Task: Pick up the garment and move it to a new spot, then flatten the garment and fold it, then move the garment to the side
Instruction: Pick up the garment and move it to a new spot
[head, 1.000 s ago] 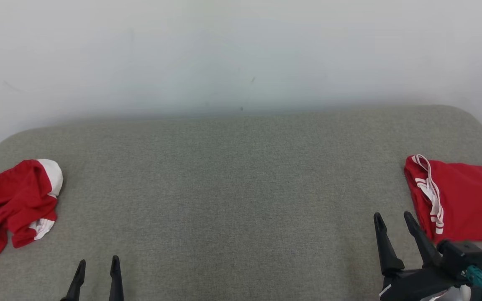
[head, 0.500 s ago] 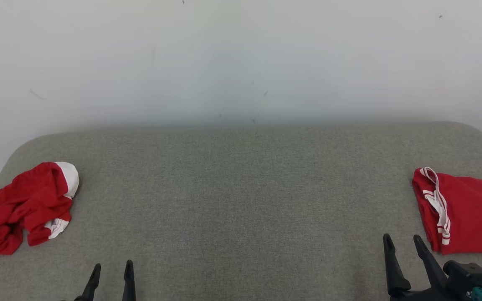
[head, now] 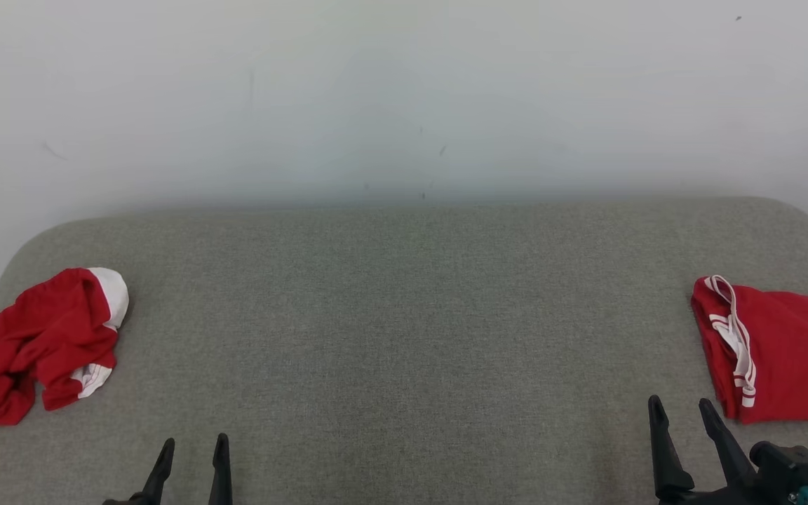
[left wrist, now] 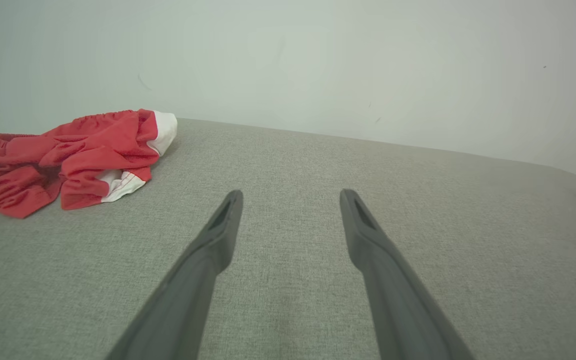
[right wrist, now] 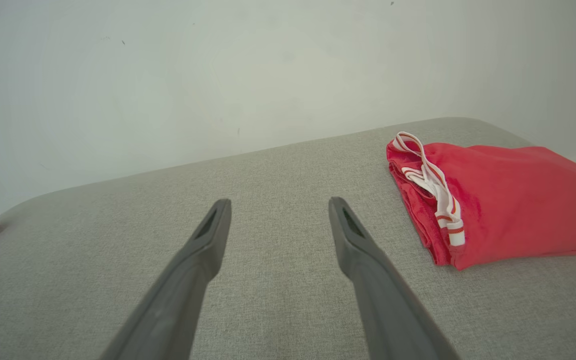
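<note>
From the head view, a crumpled garment (head: pixel 36 344), red with white trim, lies in a heap at the far left end of the grey padded surface (head: pixel 404 315), and a folded garment (head: pixel 783 358) in the same red sits neat and flat at the far right end. The wide middle stretch between them is bare cloth under a plain pale wall (head: pixel 404 91). The left pincer (head: pixel 194 440) rises from the bottom edge, well apart from the heap, and the right pincer (head: pixel 679 401) stands just beside the folded garment's near corner without touching it. In the left wrist view the left pincer (left wrist: pixel 291 195) has its two fingers spread wide with nothing between them, and the crumpled garment (left wrist: pixel 68 160) is off to the left, waistband bunched and legs tangled. In the right wrist view the right pincer (right wrist: pixel 279 201) is likewise spread and empty, hovering above bare surface, and the folded garment (right wrist: pixel 508 200) rests to its right with its striped edge turned up. To my eye the folded piece is finished and set aside, so the step in hand is the pick-up of the crumpled one. That calls for the left arm to swing out to the heap, come down on a raised fold and close on it before carrying it to the middle.
</note>
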You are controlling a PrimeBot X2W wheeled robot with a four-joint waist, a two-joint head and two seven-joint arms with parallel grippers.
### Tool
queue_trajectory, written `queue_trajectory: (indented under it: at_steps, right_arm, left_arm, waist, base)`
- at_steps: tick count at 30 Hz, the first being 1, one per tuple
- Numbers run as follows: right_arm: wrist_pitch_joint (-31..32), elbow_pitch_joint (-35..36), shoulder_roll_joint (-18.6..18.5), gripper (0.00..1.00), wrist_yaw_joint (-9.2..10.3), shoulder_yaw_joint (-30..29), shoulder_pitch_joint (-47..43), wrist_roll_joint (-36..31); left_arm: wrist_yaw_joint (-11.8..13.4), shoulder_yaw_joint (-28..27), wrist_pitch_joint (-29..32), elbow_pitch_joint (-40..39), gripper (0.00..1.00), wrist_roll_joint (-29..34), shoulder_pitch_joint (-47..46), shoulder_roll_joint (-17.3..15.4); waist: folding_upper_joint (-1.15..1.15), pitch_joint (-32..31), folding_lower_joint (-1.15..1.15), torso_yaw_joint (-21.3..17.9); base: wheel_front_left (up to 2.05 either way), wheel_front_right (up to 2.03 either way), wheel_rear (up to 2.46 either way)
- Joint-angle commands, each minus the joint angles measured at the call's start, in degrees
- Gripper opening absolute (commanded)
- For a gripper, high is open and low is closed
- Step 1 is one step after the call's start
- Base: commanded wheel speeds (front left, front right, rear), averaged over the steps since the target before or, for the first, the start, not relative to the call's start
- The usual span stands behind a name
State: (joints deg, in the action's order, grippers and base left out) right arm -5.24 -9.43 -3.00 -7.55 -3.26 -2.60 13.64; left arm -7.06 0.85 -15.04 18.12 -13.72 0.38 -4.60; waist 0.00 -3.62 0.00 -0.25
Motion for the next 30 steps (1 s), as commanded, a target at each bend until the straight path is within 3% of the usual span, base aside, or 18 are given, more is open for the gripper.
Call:
queue_trajectory:
  at_steps: [1,11,30]
  right_arm:
    - [-0.2,0.0,0.2,1.0,0.13,-0.1,-0.6,0.6]
    - [-0.7,0.1,0.2,1.0,0.13,-0.4,-0.9,0.6]
    - [-2.6,-1.2,0.2,1.0,0.14,3.3,-0.8,0.0]
  left_arm:
    - [0.1,0.1,0.0,0.1,1.0,-0.2,-0.6,-0.3]
    - [0.5,1.0,0.1,-0.2,1.0,-0.4,-1.0,-0.5]
    - [2.9,-0.6,1.6,-4.4,1.0,-1.4,2.4,-3.3]
  waist:
    - [0.0,-0.1,0.0,0.3]
    - [0.0,-0.5,0.0,4.6]
    - [0.0,-0.5,0.0,24.0]
  base:
    - [0.0,0.0,0.0]
    - [0.0,0.0,0.0]
    - [0.0,0.0,0.0]
